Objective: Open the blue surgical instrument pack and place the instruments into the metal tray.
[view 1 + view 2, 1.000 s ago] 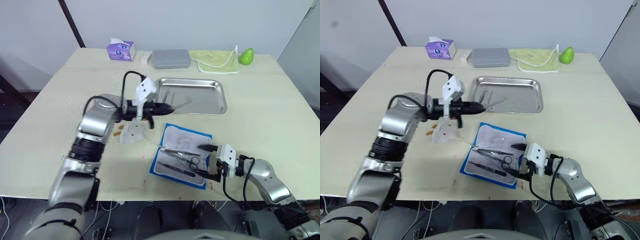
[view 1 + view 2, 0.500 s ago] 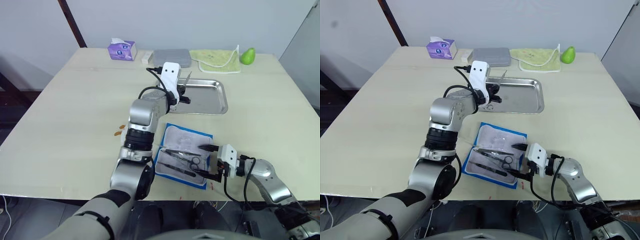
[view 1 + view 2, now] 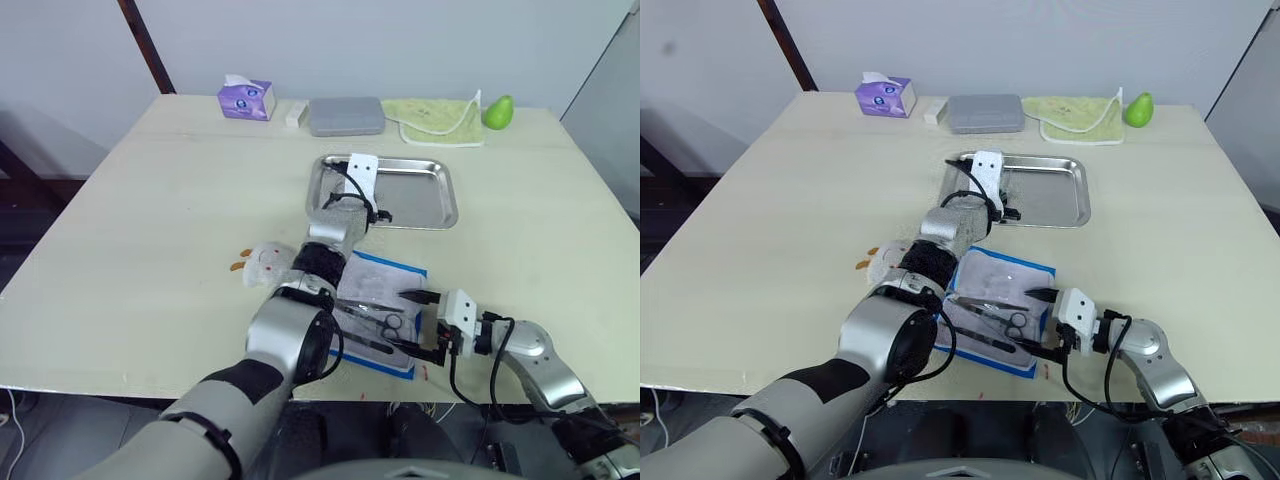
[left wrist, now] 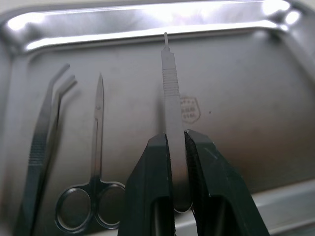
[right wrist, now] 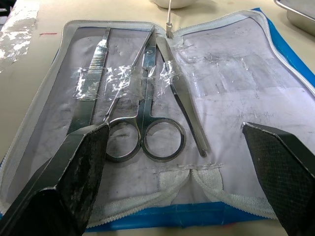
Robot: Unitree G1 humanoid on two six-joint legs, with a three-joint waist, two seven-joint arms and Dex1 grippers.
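The left tool (image 4: 176,147) is clamped on a thin scalpel handle (image 4: 171,98), its long axis running straight ahead over the metal tray (image 3: 437,215). Tweezers (image 4: 42,147) and small scissors (image 4: 93,191) already lie in the tray, parallel to it. A faint stamped crest marks the tray floor; I cannot read it. At six o'clock from the tray, the blue surgical instrument pack (image 5: 256,93) lies unzipped on the table (image 3: 150,230), instruments (image 5: 147,118) lengthwise inside. The right tool (image 5: 172,147) gapes wide at its near edge.
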